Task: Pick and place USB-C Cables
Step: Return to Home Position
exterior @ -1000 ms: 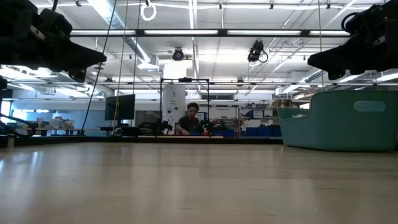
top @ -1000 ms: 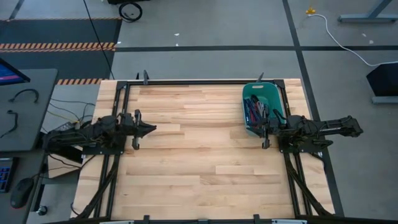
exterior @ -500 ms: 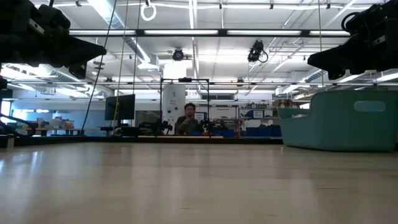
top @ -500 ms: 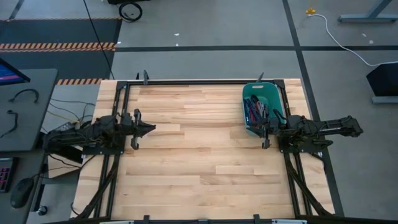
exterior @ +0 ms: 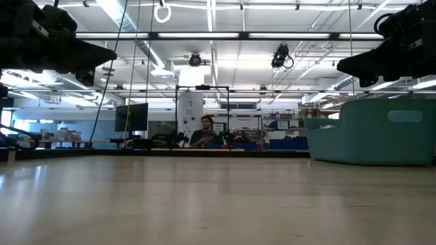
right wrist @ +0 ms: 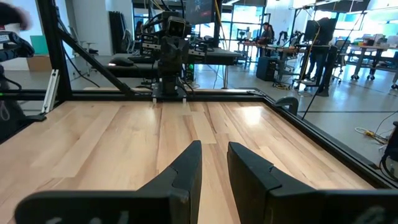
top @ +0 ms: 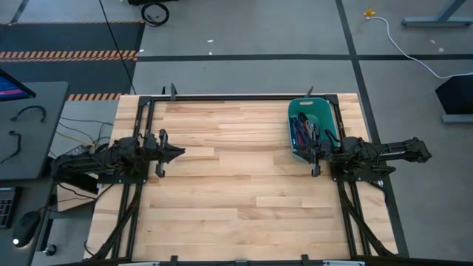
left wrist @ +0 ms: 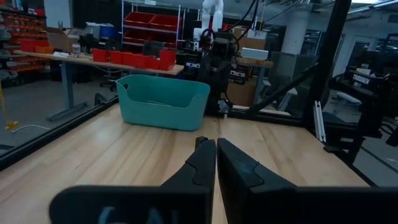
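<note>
The USB-C cables point(top: 306, 131) lie as a heap of coloured bundles inside the teal bin point(top: 295, 111) at the table's far right. The bin also shows in the low view point(exterior: 371, 133) and the left wrist view point(left wrist: 163, 102). My left gripper point(top: 182, 153) hovers shut and empty above the table's left side, pointing right; it also shows in the low view point(exterior: 112, 53) and its own wrist view point(left wrist: 216, 144). My right gripper point(top: 304, 154) hovers above the bin's near end, pointing left, its fingers a little apart and empty point(right wrist: 214, 149).
Bare wooden tabletop point(top: 236, 185) spreads between the two arms and toward the near edge. A black metal frame point(top: 236, 96) runs along the table's far edge and sides. A person sits far behind the table in the low view point(exterior: 203, 129).
My left gripper has risen a little. Nothing else on the table has moved.
</note>
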Controlling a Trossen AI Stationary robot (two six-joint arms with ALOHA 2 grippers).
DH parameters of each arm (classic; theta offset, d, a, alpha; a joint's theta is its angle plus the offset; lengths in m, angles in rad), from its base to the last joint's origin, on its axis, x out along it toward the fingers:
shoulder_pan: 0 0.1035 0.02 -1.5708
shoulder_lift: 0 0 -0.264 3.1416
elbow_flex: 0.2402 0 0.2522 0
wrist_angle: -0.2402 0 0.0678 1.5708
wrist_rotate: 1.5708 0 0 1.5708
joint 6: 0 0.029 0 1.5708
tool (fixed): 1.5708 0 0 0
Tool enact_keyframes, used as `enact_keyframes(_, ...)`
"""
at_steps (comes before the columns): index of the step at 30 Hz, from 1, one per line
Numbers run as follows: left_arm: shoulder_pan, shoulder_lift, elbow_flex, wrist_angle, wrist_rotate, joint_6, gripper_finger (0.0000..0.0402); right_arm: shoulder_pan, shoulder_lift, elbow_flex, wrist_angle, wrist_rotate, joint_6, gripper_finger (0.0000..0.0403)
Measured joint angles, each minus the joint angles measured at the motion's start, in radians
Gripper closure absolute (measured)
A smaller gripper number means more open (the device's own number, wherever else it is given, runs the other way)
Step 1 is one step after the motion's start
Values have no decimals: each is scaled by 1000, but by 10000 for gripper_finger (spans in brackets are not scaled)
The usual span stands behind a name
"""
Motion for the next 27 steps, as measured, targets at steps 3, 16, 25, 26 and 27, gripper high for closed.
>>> enact_keyframes(3,0,0,0,1,0,0,383,0,0,0,0,0,0,321)
enact_keyframes(16,0,0,0,2,0,0,371,0,0,0,0,0,0,321)
enact_keyframes(25,-19,0,0,2,-1,0,379,0,0,0,0,0,0,321)
enact_keyframes(26,-30,0,0,2,-1,0,378,0,0,0,0,0,0,321)
enact_keyframes(27,-38,0,0,2,0,0,376,0,0,0,0,0,0,321)
